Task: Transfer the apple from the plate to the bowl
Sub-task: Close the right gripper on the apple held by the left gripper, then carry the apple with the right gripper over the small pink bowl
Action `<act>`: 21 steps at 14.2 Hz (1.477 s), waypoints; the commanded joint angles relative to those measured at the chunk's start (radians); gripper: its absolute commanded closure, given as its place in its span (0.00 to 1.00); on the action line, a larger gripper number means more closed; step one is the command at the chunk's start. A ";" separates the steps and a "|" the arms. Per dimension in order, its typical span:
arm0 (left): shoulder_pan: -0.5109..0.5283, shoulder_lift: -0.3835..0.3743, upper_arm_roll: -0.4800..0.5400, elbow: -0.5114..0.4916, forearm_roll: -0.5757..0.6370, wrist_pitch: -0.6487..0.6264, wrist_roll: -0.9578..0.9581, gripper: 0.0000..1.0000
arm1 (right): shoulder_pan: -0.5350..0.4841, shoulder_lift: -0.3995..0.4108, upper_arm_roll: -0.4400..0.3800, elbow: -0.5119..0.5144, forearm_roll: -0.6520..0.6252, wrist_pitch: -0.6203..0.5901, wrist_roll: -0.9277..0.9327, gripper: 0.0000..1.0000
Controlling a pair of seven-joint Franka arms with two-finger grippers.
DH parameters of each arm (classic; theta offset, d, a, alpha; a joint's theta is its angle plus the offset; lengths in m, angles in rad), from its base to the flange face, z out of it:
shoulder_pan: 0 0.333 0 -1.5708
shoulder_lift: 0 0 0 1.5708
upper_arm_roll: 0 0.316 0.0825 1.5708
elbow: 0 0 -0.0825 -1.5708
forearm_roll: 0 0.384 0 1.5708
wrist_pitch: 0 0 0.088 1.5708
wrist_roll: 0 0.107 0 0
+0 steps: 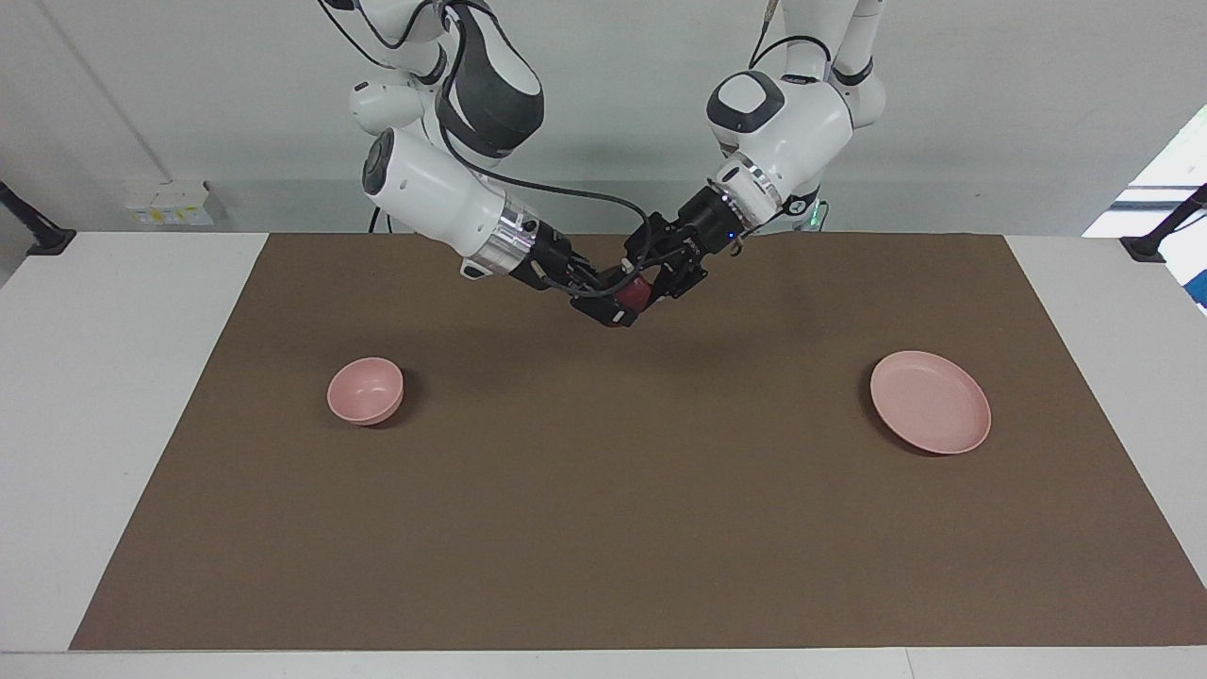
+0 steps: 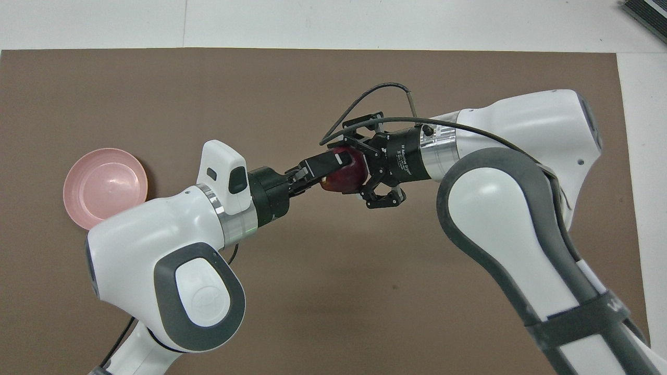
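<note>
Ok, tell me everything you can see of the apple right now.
The apple is small, round, dark red and glossy, with a paler patch low on one side. It is held in the air over the middle of the brown mat, clamped in the left gripper, with the right gripper still closing around it. Their fingers hide much of it.
</note>
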 commanded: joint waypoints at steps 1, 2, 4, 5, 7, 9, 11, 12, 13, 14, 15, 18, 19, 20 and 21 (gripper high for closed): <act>0.001 -0.024 -0.002 -0.012 -0.020 0.012 -0.005 1.00 | -0.004 0.001 0.004 0.000 -0.007 0.005 -0.023 1.00; 0.001 -0.024 -0.002 -0.012 -0.020 0.011 -0.003 1.00 | -0.004 0.002 0.004 0.001 -0.007 0.003 -0.024 1.00; 0.001 -0.023 -0.001 -0.010 -0.020 0.011 -0.005 0.84 | -0.005 0.002 0.003 0.003 -0.009 0.003 -0.024 1.00; 0.005 -0.018 0.001 -0.004 -0.012 0.008 -0.003 0.36 | -0.005 0.002 0.003 0.005 -0.009 0.003 -0.024 1.00; 0.015 -0.012 0.002 0.002 -0.008 0.012 -0.003 0.00 | -0.005 0.002 0.004 0.005 -0.019 0.003 -0.026 1.00; 0.019 -0.010 0.004 0.005 0.011 0.006 -0.001 0.00 | -0.005 0.004 0.004 0.008 -0.039 0.003 -0.027 1.00; 0.022 -0.009 0.009 0.004 0.026 -0.003 0.000 0.00 | -0.010 0.004 0.003 0.009 -0.042 0.003 -0.030 1.00; 0.032 -0.012 0.010 -0.004 0.029 -0.006 0.000 0.00 | -0.013 0.002 0.001 0.011 -0.042 0.002 -0.030 1.00; 0.042 -0.015 0.012 -0.010 0.031 -0.014 -0.001 0.00 | -0.015 0.001 -0.005 0.011 -0.044 -0.001 -0.036 1.00; 0.045 -0.015 0.027 -0.012 0.031 -0.018 -0.001 0.00 | -0.024 -0.001 -0.007 0.011 -0.053 -0.016 -0.056 1.00; 0.041 -0.016 0.050 -0.021 0.040 -0.021 -0.001 0.00 | -0.041 -0.005 -0.007 0.011 -0.059 -0.032 -0.076 1.00; 0.045 -0.019 0.094 -0.027 0.148 -0.118 -0.001 0.00 | -0.096 -0.019 -0.008 0.011 -0.094 -0.095 -0.169 1.00; 0.045 -0.019 0.122 -0.026 0.225 -0.182 -0.005 0.00 | -0.116 -0.028 -0.010 0.009 -0.122 -0.121 -0.215 1.00; 0.044 -0.018 0.148 -0.024 0.314 -0.252 -0.030 0.00 | -0.145 -0.030 -0.008 0.009 -0.158 -0.151 -0.268 1.00; 0.044 -0.018 0.177 -0.021 0.424 -0.309 -0.084 0.00 | -0.175 -0.030 -0.008 0.009 -0.201 -0.186 -0.327 1.00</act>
